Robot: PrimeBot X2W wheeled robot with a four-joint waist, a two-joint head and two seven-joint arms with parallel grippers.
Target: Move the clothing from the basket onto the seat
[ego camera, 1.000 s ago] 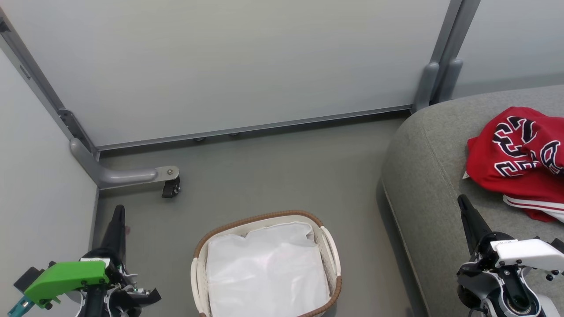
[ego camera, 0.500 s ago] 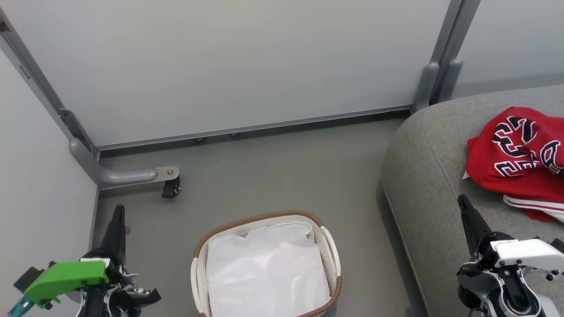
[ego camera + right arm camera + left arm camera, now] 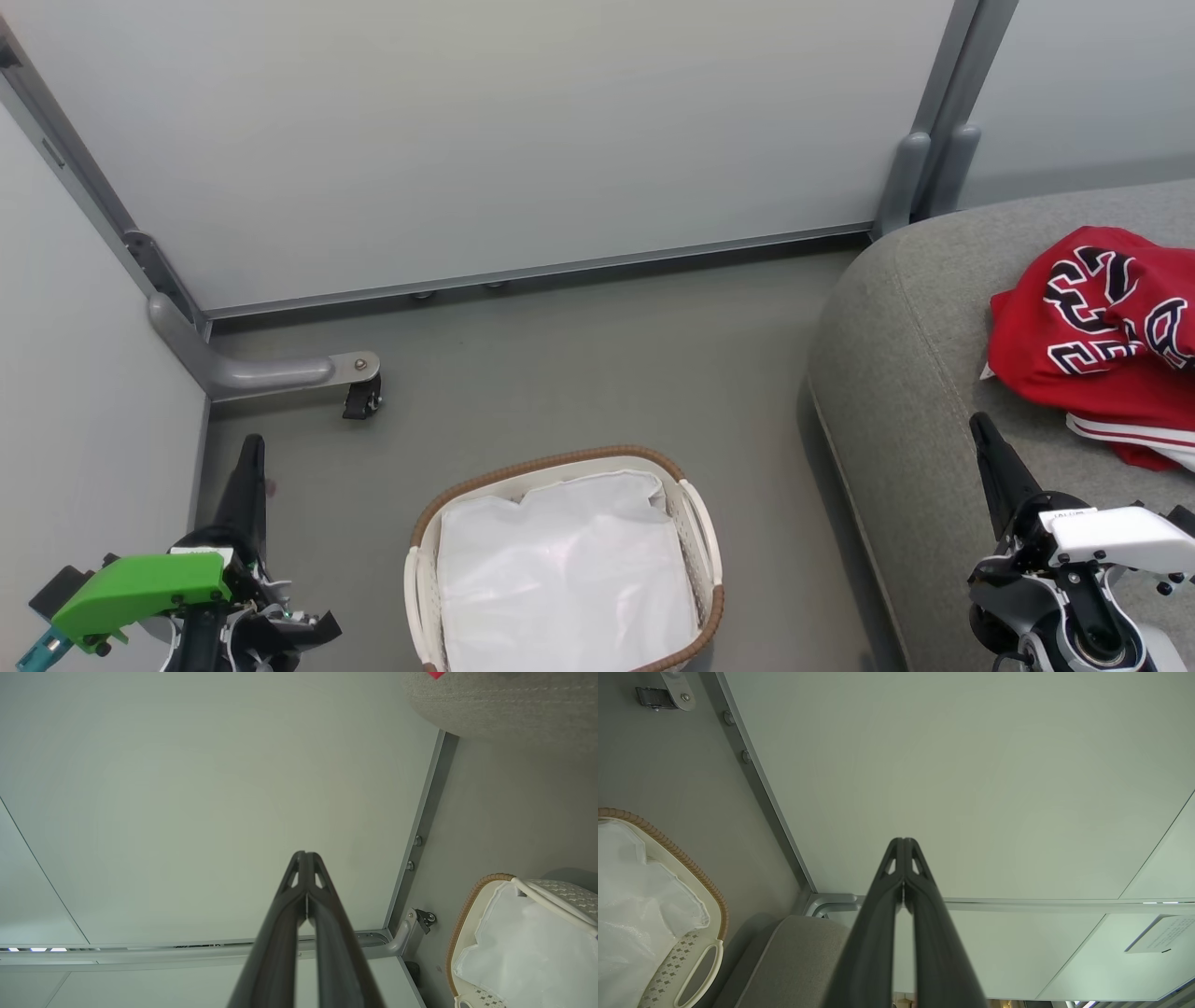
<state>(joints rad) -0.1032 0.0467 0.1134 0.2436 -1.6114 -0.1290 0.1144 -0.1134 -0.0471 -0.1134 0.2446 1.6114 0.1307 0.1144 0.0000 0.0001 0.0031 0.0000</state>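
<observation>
Indoors: a smooth grey floor (image 3: pixel 579 373), closed on the far side and the left by pale partition panels (image 3: pixel 523 140) in grey metal frames. A frame foot with a small black caster (image 3: pixel 362 399) stands at far left.

The basket (image 3: pixel 551 464) sits on the floor, near and central, holding a white liner (image 3: pixel 560 579). The seat (image 3: pixel 915 373) takes the right side, with a strip of floor between it and the basket. The clothing (image 3: pixel 1092 336) lies crumpled on the seat toward the right, lettering up and striped trim at its near edge.

The left hand (image 3: pixel 250 446) is low at near left, beside the left panel. The right hand (image 3: pixel 977 425) is at near right against the seat, apart from the clothing. Each wrist view shows its fingers pressed together tip to tip, with nothing between them.

The left wrist view adds the basket's handle slot (image 3: pixel 693 970), its perforated wall and a paper label (image 3: pixel 1153 935) on a panel. The right wrist view catches a sliver of red at the seat's edge and two bolts (image 3: pixel 413 851) on the frame.

Compared with the head frames from a second and half a second ago, nothing differs: hands, basket and clothing sit in the same places.
</observation>
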